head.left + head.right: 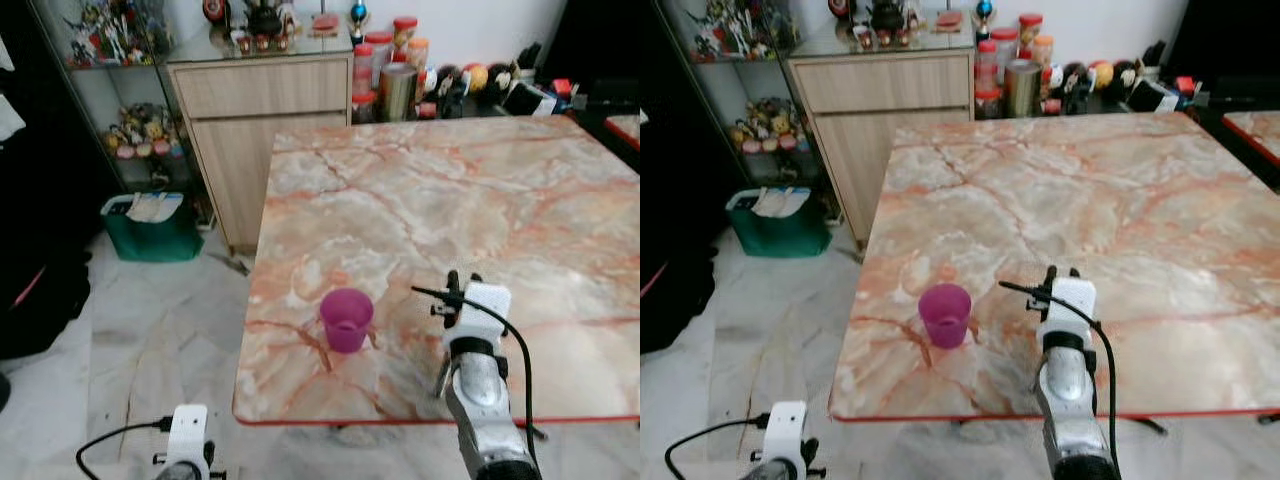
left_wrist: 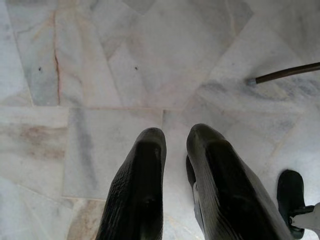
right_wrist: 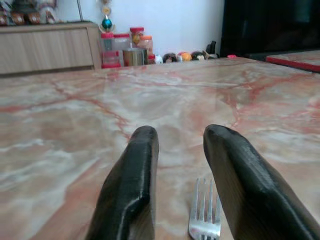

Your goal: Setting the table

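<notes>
A purple plastic cup [image 1: 346, 318] stands upright near the front left corner of the marble table [image 1: 450, 170]. My right arm [image 1: 478, 330] reaches over the table's front edge, just right of the cup and apart from it. In the right wrist view, my right gripper [image 3: 180, 137] is open and low over the tabletop. A silver fork [image 3: 205, 216] lies on the marble between its fingers, tines pointing away from the wrist. My left gripper [image 2: 176, 134] hangs idle over the floor, with a narrow gap between its fingers and nothing in them.
A wooden cabinet [image 1: 255, 110] stands against the wall behind the table's left side, with jars and tins [image 1: 395, 60] next to it. A green bin [image 1: 150, 225] sits on the pale marble floor [image 1: 160, 330] at the left. A glass shelf of figurines [image 1: 110, 60] is behind it.
</notes>
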Tool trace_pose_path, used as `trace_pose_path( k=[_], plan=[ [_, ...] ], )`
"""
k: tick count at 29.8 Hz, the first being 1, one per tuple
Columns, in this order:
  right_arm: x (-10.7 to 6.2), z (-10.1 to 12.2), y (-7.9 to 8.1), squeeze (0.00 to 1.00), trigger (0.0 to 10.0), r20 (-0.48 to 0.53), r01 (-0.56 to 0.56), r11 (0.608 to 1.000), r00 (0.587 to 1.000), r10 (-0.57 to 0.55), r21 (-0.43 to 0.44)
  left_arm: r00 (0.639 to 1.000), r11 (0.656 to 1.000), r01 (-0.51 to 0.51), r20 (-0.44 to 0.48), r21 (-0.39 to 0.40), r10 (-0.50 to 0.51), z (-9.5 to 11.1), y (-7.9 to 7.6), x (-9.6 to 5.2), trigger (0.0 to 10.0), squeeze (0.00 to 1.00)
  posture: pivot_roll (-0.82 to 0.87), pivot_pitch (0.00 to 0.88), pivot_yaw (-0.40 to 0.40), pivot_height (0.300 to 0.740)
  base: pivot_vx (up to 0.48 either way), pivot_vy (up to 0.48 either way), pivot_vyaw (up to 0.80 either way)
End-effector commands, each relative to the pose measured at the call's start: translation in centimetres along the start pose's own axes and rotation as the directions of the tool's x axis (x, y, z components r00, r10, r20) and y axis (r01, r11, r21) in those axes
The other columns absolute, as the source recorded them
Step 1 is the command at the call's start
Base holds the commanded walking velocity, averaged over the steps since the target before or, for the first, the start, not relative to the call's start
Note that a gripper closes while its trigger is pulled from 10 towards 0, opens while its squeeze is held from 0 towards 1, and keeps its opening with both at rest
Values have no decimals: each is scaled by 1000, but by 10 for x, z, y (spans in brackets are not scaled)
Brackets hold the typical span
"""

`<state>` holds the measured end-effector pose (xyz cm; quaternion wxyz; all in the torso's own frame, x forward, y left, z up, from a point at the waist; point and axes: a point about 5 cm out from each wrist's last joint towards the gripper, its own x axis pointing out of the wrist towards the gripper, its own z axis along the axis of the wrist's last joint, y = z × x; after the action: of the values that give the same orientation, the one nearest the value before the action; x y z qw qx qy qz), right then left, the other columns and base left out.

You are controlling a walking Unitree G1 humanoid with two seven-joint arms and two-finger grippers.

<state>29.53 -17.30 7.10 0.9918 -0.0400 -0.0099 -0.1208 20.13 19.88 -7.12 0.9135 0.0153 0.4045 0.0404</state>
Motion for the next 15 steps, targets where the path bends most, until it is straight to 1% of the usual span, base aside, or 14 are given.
trace_pose_path(
  k=[1, 4, 5, 6, 7, 8, 10, 12, 13, 15],
  plan=[
    [0, 3, -2, 1000, 10000, 4, 11, 1000, 1000, -11, 13, 1000, 1000, -8, -1, -1, 8, 0, 3, 0, 10000, 0, -97, 0, 47, 728, 0, 0, 0],
    [0, 3, -1, 1000, 10000, -2, 12, 1000, 1000, -12, 0, 1000, 1000, -7, -1, 0, 7, 0, 3, 0, 10000, 0, -92, 0, 42, 728, 0, 0, 0],
    [-1, 3, 0, 714, 10000, -7, 11, 1000, 1000, -11, -2, 1000, 1000, -7, -1, -1, 7, 0, 3, 0, 10000, 0, -92, 0, 42, 728, 0, 0, 0],
    [-2, 2, 1, 86, 10000, -25, 11, 1000, 1000, -11, -12, 1000, 1000, -9, -1, -4, 9, 0, 3, 0, 10000, 0, -92, 0, 41, 728, 0, 0, 0],
    [-3, -2, 0, 0, 10000, -47, 18, 1000, 999, -20, -26, 1000, 1000, -8, -3, -6, 8, 0, 3, 0, 10000, 0, -92, 0, 41, 728, 0, 0, 0],
    [-3, -4, 0, 0, 10000, -63, 25, 999, 998, -27, -35, 1000, 1000, -8, -4, -6, 8, 0, 3, 0, 10000, 0, -92, 0, 41, 728, 0, 0, 0],
    [-3, -9, -4, 0, 10000, -105, 70, 998, 992, -69, 9, 1000, 1000, -7, -5, -8, 7, -1, 3, 0, 10000, 0, -91, 0, 39, 728, 0, 0, 0],
    [-3, -11, -7, 0, 10000, -120, 86, 996, 989, -83, 12, 1000, 1000, -6, -7, -9, 6, -1, 3, 0, 10000, 0, -91, 0, 39, 728, 0, 0, 0],
    [-2, -11, -8, 0, 10000, -123, 92, 995, 989, -87, 30, 1000, 1000, -4, -8, -8, 4, -2, 2, 0, 10000, 0, -92, 0, 40, 728, 0, 0, 0],
    [0, -11, -9, 0, 10000, -131, 87, 996, 988, -82, 26, 1000, 1000, -2, -10, -8, 2, -2, 2, 0, 10000, 0, -92, 0, 40, 728, 0, 0, 0]
  ],
)
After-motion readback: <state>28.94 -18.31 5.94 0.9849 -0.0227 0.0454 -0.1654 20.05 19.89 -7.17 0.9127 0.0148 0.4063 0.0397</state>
